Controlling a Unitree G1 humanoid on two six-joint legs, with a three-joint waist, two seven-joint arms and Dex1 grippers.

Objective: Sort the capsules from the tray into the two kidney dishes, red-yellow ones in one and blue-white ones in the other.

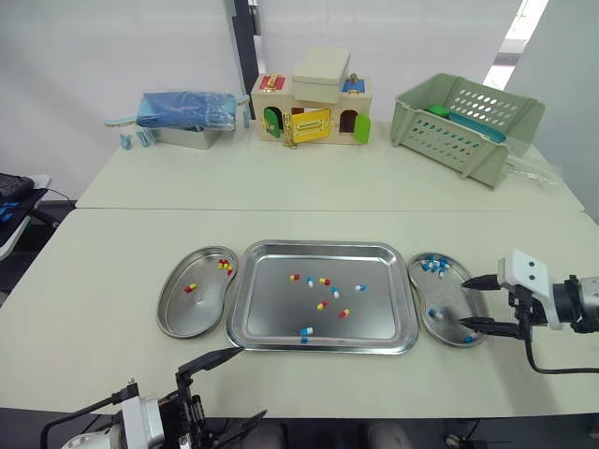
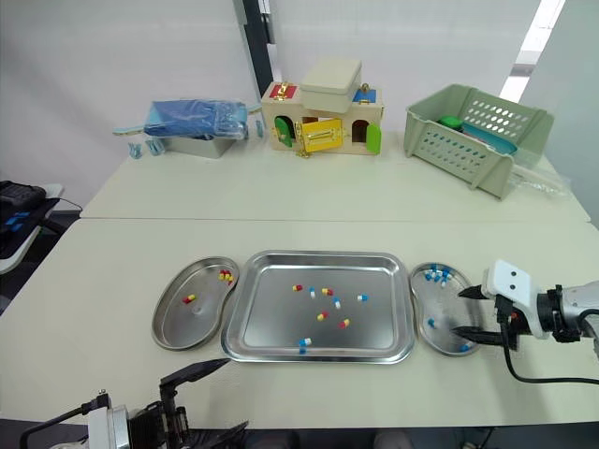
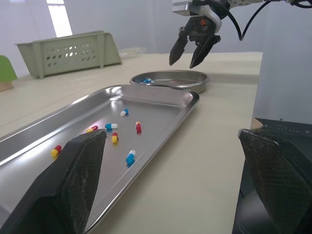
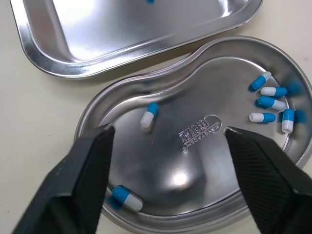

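Note:
A steel tray (image 1: 271,304) lies mid-table with several red-yellow capsules (image 1: 324,281) and blue-white capsules (image 1: 306,331) scattered in it. To its left, a kidney dish (image 1: 187,313) holds a few red-yellow capsules (image 1: 225,266). On the other side, a second kidney dish (image 1: 447,295) holds several blue-white capsules (image 4: 270,102). My right gripper (image 1: 463,303) hovers open over this right dish with nothing between its fingers (image 4: 87,170). My left gripper (image 1: 251,382) is open and empty at the table's front edge, just in front of the tray's near left corner.
At the back of the far table stand a green plastic basket (image 1: 465,126), a wooden toy house (image 1: 312,112) and a blue bag on a tin (image 1: 187,117). A black cable (image 1: 552,369) hangs from the right wrist over the table's front right.

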